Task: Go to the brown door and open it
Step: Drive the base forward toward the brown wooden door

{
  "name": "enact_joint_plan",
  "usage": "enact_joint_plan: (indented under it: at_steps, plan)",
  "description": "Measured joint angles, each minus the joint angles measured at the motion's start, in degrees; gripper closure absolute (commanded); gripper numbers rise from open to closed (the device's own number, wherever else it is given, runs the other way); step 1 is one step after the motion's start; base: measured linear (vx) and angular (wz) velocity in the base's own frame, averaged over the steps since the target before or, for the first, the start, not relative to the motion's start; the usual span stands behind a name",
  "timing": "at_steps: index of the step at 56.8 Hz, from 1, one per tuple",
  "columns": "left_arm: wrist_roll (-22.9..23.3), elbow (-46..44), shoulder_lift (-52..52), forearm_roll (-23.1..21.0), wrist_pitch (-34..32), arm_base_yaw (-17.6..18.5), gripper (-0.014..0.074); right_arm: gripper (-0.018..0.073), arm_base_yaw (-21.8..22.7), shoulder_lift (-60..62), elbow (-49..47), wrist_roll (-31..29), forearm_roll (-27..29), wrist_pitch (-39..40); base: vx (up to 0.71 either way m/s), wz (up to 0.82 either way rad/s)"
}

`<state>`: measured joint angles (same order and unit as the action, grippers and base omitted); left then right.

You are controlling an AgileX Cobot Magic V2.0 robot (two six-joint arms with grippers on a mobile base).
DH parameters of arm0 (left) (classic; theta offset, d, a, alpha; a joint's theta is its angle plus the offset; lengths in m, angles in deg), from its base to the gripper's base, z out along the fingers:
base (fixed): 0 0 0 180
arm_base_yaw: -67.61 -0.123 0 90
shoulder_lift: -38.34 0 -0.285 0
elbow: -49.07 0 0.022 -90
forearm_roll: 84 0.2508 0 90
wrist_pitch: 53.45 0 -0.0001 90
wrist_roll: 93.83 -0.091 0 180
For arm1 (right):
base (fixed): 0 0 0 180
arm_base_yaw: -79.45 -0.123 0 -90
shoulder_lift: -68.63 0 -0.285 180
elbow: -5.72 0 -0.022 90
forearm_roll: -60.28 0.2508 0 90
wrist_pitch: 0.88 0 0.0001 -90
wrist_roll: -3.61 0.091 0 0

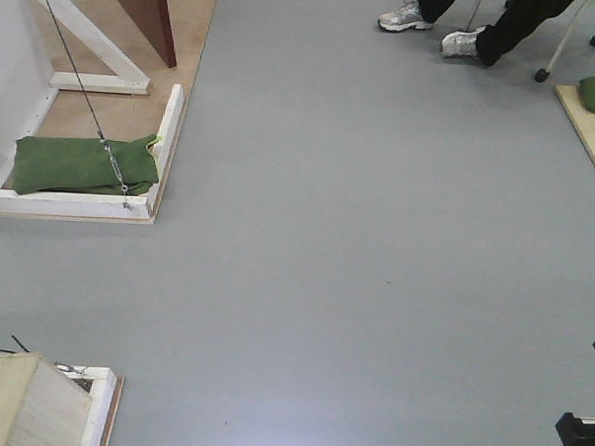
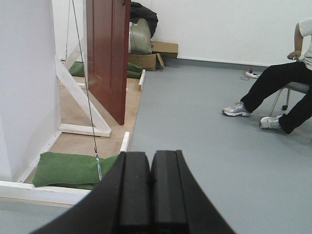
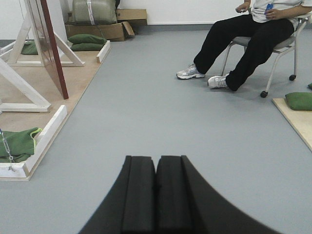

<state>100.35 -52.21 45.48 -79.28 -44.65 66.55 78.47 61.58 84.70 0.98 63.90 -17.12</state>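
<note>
The brown door [image 2: 106, 53] stands upright on a tan platform [image 2: 78, 144]. Right of the door's edge, grey floor [image 2: 195, 126] lies open up to a seated person [image 2: 278, 83]. A green sandbag [image 2: 68, 168] lies nearer than the door. On the left gripper [image 2: 150, 195] and right gripper [image 3: 156, 195], the 2 pad pairs are pressed together, holding nothing.

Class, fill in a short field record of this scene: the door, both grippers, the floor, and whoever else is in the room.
brown door: upright on a wooden platform, ahead and left of the robot; lever handle not in view
left gripper: shut, holding nothing
right gripper: shut, holding nothing
floor: grey, lies between robot and platform
sandbag: green, at the platform's near corner
person: seated, to the right
</note>
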Motion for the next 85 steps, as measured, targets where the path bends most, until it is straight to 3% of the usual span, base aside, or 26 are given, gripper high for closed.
enact_joint_plan:
  at_steps: [85]
  plan:
    - [0.0,0.0,0.0,0.0,0.0,0.0,0.06,0.0559,0.0,0.0,0.0,0.0,0.0,0.0,0.1,0.02]
